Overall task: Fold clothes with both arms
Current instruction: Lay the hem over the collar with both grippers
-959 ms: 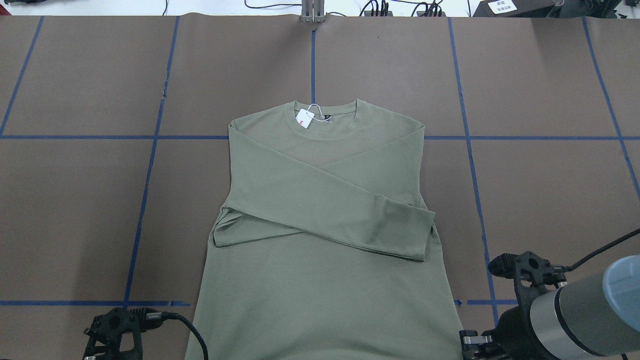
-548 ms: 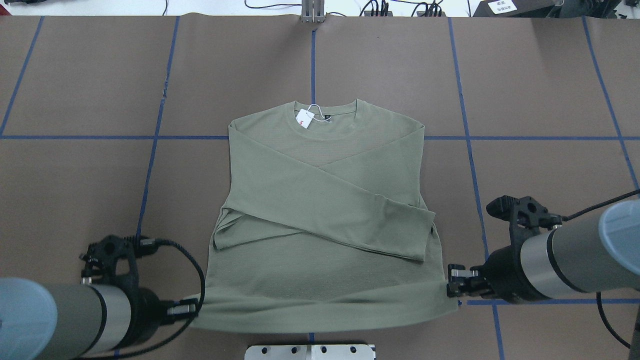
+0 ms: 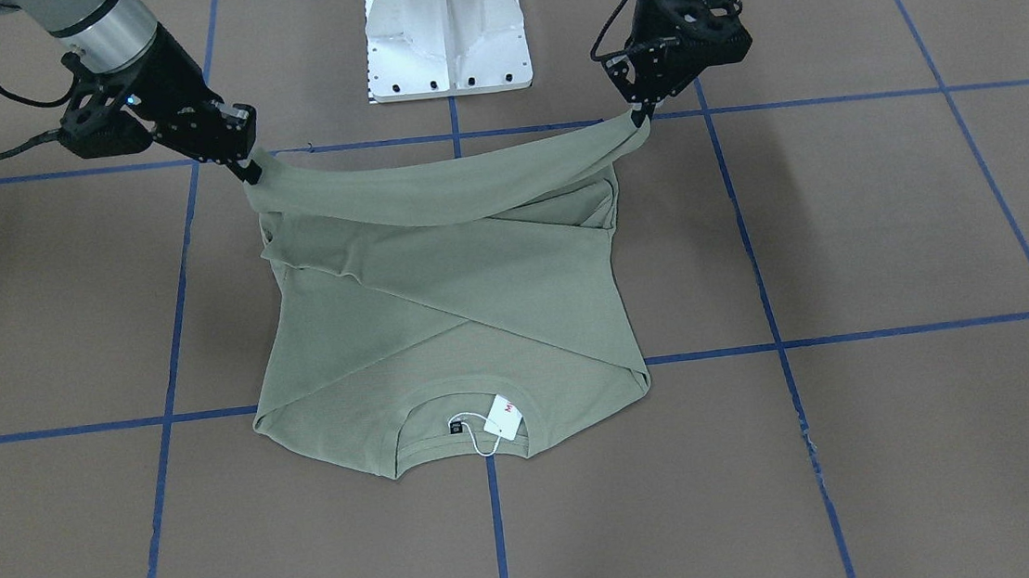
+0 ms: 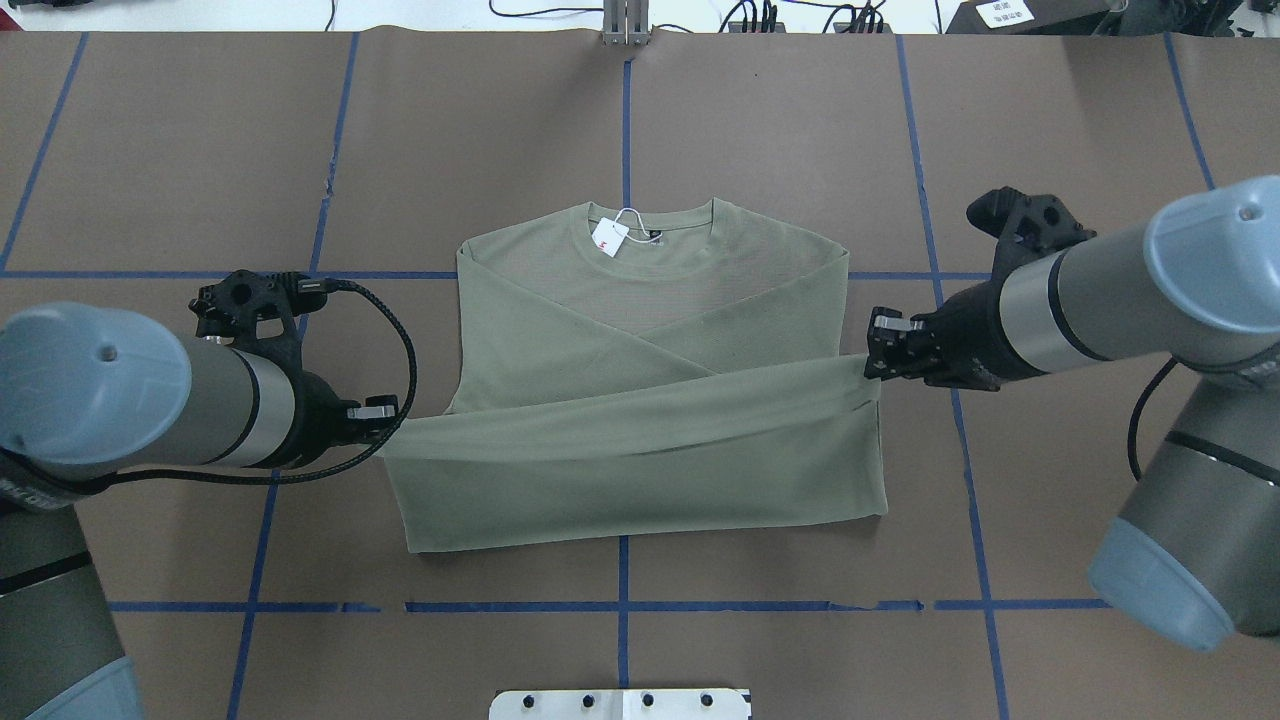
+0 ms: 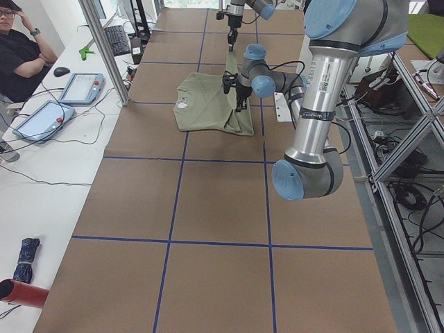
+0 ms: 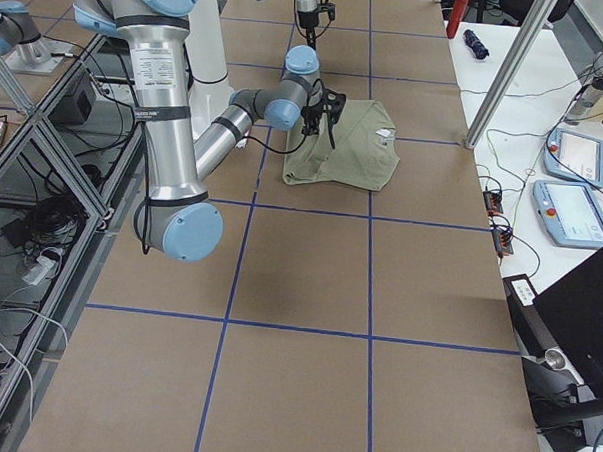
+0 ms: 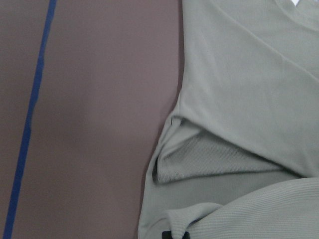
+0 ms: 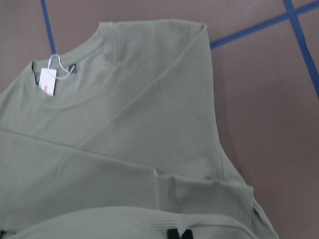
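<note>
The left tool (image 4: 384, 432) and right tool (image 4: 872, 364) each pinch a hem corner of the shirt (image 4: 650, 300) — apparently firmly — holding it taut above the desk (image 4: 800, 120) for an even fold.

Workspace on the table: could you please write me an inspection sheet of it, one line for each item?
Surface: brown table with a blue tape grid, flat.
Job's things: green shirt, sleeves crossed on the chest, hem lifted; white hang tag at the collar.
Clutter: nothing seen.
Grippers: left hand and right hand each shut on a hem corner.
Cables: black cable loops beside the left wrist.
Surroundings: white pedestal at the robot side; a seated person at a side bench.
</note>
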Robot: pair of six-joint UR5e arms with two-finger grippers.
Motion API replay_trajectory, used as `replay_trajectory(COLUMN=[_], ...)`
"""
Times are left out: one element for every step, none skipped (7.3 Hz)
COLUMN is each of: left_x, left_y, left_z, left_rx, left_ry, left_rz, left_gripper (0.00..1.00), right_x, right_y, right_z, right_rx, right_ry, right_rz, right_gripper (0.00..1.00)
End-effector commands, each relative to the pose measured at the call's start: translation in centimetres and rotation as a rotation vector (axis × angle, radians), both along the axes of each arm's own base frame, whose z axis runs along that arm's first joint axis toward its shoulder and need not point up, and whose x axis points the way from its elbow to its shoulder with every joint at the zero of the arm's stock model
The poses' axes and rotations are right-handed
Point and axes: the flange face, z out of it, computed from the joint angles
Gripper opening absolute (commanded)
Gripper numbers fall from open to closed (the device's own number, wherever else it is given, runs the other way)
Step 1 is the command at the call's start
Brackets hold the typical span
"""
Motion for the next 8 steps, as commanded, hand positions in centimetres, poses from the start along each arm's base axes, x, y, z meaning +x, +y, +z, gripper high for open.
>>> replay_trajectory(left_x=[0.3,0.7,2.2,2.8,2.7,3.2,4.3,5.2], left_y=[-2.9,-4.1,-6.7,-9.2,-12.4,-15.4,-18.1,-19.8], left_z=[-0.6,-1.0,-1.1,-0.6,1.2,3.3,3.8,3.3], left_rx=[0.019,0.020,0.011,0.021,0.041,0.050,0.047,0.058], left_ry=[-0.006,-0.006,-0.024,-0.036,-0.034,-0.040,-0.041,-0.027], left_rz=[-0.028,-0.043,-0.067,-0.085,-0.114,-0.139,-0.160,-0.170], left_gripper=[0.00,0.00,0.00,0.00,0.00,0.00,0.00,0.00], right_x=[-2.2,-2.9,-3.9,-4.6,-3.9,-3.6,-3.6,-3.1], right_y=[-7.2,-9.1,-10.3,-11.7,-12.9,-14.1,-15.3,-16.6], right_z=[0.0,0.9,1.7,1.9,2.9,4.1,5.5,7.0], right_rx=[0.003,-0.017,-0.031,-0.042,-0.059,-0.070,-0.066,-0.072], right_ry=[0.041,0.064,0.085,0.096,0.112,0.122,0.117,0.120], right_rz=[0.053,0.067,0.075,0.082,0.102,0.118,0.130,0.148], right_gripper=[0.00,0.00,0.00,0.00,0.00,0.00,0.00,0.00])
